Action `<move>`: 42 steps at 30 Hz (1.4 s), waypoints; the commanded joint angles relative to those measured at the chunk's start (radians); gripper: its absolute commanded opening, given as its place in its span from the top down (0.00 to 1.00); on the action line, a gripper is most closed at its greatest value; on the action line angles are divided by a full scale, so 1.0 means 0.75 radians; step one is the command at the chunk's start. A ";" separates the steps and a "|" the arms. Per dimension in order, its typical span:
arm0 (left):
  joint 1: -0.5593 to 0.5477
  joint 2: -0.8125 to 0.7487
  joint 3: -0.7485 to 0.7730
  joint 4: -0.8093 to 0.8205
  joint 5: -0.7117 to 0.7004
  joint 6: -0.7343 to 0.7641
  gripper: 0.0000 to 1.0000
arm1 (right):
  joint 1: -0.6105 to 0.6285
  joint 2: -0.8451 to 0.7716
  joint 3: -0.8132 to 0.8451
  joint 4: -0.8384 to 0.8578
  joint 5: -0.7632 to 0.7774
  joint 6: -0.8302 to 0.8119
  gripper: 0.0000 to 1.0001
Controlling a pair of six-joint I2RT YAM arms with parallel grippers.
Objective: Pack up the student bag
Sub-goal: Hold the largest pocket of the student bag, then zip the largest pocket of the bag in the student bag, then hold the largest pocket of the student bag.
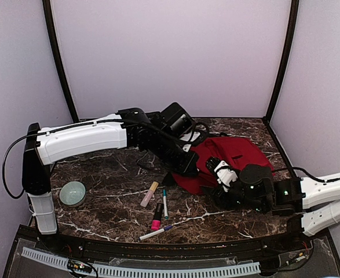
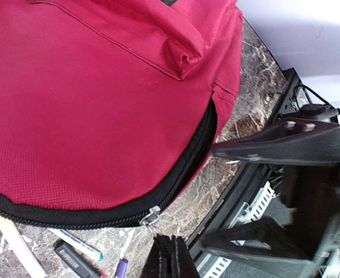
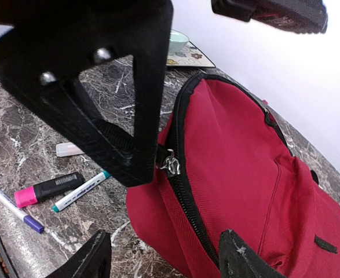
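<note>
Closest to the lens, the right end effector (image 3: 165,246) shows its two black fingers spread wide, one on each side of the zipped rim of the large red fabric backpack (image 1: 239,152), with no visible contact. That backpack lies flat on the dark marbled bench (image 1: 112,174), in its right half and toward the far edge. The left end effector (image 2: 171,250) has its fingers pressed together right at the metal zip pull (image 3: 171,163) on the rim of the bag that faces the middle of the bench. Whether the tab is actually pinched between them cannot be told.

Judging by this, the step in hand is opening the main zip, since nothing looks packed yet. The next move likely calls for the left arm to draw the pull along the curved track while the right steadies the fabric, so the bag does not slide along with it.

Count: one backpack, one pale green round bowl (image 1: 71,187) near the left edge, and four writing things loosely clustered by the middle of the near edge. These are one pale pink stick (image 1: 149,194), one white marker with a teal cap (image 1: 165,202), one black-and-pink highlighter (image 1: 157,218) and one white pen with a purple tip (image 1: 156,233).
</note>
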 commanded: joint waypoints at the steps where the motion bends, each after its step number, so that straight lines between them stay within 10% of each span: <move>1: 0.001 -0.047 0.045 0.016 0.097 0.039 1.00 | 0.012 0.101 0.044 0.082 0.112 -0.034 0.40; 7: 0.000 -0.048 0.037 0.016 0.116 0.018 1.00 | 0.014 0.151 0.050 0.134 0.161 -0.039 1.00; 28: 0.266 -0.161 -0.183 0.011 0.014 0.010 1.00 | 0.014 -0.105 -0.039 -0.116 -0.040 0.080 1.00; 35: 0.194 -0.189 -0.178 0.092 0.063 -0.032 1.00 | 0.012 -0.028 0.068 -0.152 0.023 0.181 0.42; 42: 0.134 -0.193 -0.168 0.182 0.088 -0.158 1.00 | 0.012 0.025 0.251 -0.147 -0.109 0.142 0.34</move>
